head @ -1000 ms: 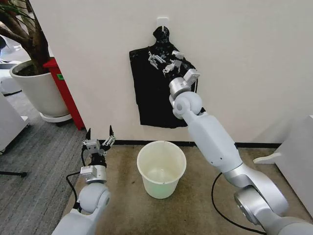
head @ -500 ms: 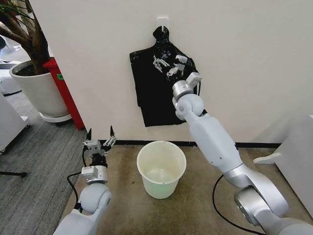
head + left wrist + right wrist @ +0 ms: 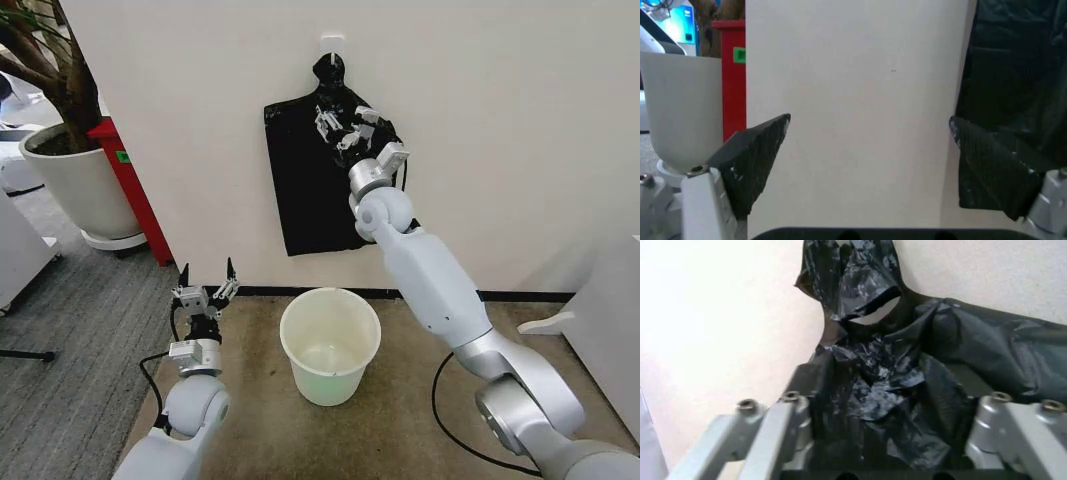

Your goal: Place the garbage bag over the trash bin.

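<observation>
A flat black bundle with a knotted top hangs from a hook on the white wall. The garbage bag is hidden in it; no loose bag stands apart. My right gripper is raised against the bundle's upper part, closing. In the right wrist view a crinkled fold of the black plastic bulges between the right gripper's fingers. The cream-white trash bin stands upright on the floor below the bundle. My left gripper is held low, left of the bin, open and holding nothing; the left wrist view has the left gripper facing the wall.
A large white plant pot and a red stand sit at the left by the wall's corner. White furniture stands at the right. Brown floor lies around the bin, grey carpet to the left.
My right gripper shifted slightly over the bundle's upper part, down and right, then back up. The bundle swayed a little. The left arm and bin stayed put.
</observation>
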Controlling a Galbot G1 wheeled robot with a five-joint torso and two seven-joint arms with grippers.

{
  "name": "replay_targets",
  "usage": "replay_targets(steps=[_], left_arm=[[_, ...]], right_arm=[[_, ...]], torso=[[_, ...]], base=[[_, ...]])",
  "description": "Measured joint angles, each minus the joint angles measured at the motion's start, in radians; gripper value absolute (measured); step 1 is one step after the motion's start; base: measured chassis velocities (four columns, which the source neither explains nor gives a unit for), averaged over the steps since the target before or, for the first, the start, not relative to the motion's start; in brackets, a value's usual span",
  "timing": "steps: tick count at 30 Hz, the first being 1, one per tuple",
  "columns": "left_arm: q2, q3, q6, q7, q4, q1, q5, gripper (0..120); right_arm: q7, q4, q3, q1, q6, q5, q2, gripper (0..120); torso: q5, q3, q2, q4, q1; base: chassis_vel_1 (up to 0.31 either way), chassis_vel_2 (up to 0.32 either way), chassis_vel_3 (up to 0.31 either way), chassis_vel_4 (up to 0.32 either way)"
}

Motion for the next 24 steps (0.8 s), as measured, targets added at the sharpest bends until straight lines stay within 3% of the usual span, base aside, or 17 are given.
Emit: replay_targets(steps=[13, 24], left_arm=[[-0.003, -0.001, -0.002, -0.001, -0.002, 0.000, 0.002, 93], [-0.004, -0.004, -0.005, -0.003, -0.002, -0.001, 0.002, 92]], right_arm=[[0.001, -0.001, -0.002, 0.009, 0.001, 0.001, -0.005, 0], [0.019, 0.031, -0.022, -0.004, -0.002, 0.002, -0.017, 0]], torso=[[0.0000, 0.000, 0.000, 0.0000, 0.000], [0.0000, 0.000, 0.000, 0.0000, 0.000]], base=[[0.000, 0.000, 0.000, 0.000], [0.000, 0.000, 0.000, 0.000]])
